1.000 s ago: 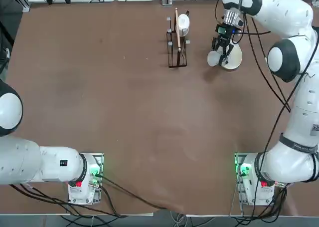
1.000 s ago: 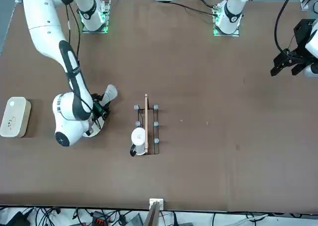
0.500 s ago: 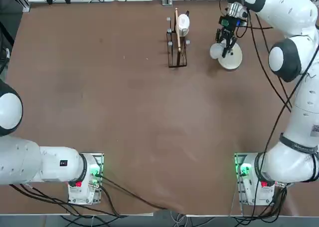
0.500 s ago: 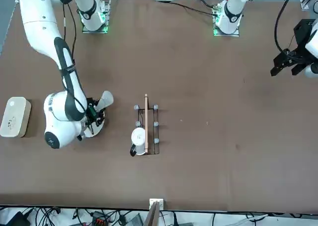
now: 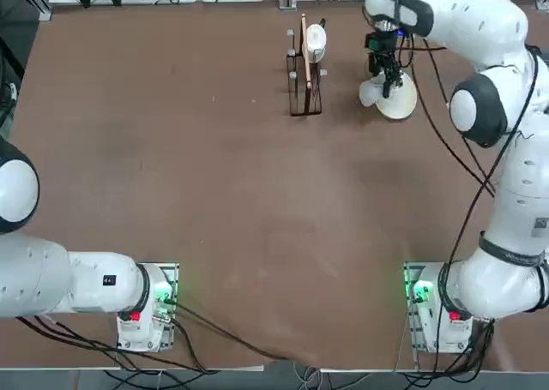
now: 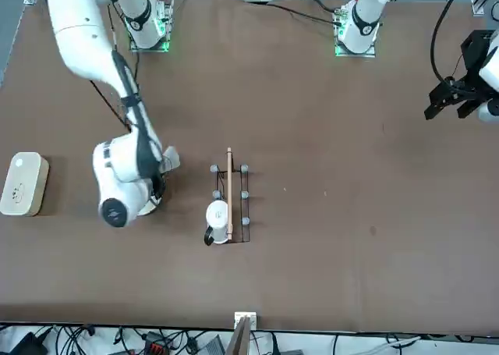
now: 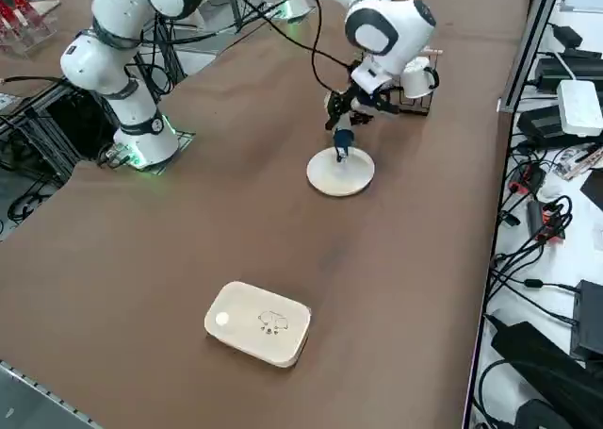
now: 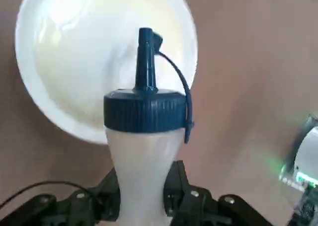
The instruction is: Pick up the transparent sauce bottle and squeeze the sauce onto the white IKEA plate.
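My right gripper (image 8: 141, 198) is shut on the body of the transparent sauce bottle (image 8: 141, 154), one finger on each side. Its dark blue nozzle cap (image 8: 146, 104) points at the white IKEA plate (image 8: 69, 62). From the right side, the gripper (image 7: 355, 108) holds the bottle (image 7: 343, 139) cap down, just above the plate (image 7: 341, 174). In the top view the bottle (image 5: 371, 91) hangs over the left edge of the plate (image 5: 400, 101), under the gripper (image 5: 383, 71). From the front, the bottle (image 6: 170, 158) shows beside the arm, which hides most of the plate (image 6: 150, 207).
A black wire rack (image 5: 304, 77) with a small white round piece and a wooden stick stands just left of the plate. A larger white rounded container (image 7: 259, 322) lies near the table's right edge. The table's far edge is close behind the plate.
The right arm's wrist has swung round above the plate, keeping its grip on the bottle. The bottle has stayed over the plate's left edge, shifting only slightly.
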### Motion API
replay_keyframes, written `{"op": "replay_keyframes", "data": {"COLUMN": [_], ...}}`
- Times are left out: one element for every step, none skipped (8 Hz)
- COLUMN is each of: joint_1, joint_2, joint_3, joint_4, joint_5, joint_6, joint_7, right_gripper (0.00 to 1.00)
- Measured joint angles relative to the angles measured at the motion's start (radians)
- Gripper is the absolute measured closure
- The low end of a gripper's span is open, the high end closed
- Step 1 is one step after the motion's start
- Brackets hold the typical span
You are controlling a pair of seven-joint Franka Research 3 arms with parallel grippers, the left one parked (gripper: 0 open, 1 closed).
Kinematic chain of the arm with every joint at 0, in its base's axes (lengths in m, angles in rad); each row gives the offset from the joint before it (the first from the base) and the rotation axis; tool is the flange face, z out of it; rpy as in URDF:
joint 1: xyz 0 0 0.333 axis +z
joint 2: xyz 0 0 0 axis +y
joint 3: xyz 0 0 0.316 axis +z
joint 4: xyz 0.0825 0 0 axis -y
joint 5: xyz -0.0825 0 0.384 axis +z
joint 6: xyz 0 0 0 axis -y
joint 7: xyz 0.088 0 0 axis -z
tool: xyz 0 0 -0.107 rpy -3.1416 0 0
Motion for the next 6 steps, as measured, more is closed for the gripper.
{"op": "replay_keyframes", "data": {"joint_1": [0.034,0.069,0.102,0.127,0.145,0.163], "joint_2": [0.0,0.0,0.0,-0.001,-0.002,-0.001], "joint_3": [0.0,0.0,0.0,0.0,-0.001,0.0], "joint_4": [0.001,0.007,0.021,0.041,0.053,0.056], "joint_5": [-0.066,-0.15,-0.239,-0.323,-0.407,-0.492], "joint_6": [0.001,0.003,0.004,0.001,-0.003,-0.033], "joint_7": [0.059,0.119,0.185,0.242,0.291,0.342], "right_gripper": [0.61,0.61,0.61,0.61,0.62,0.62]}}
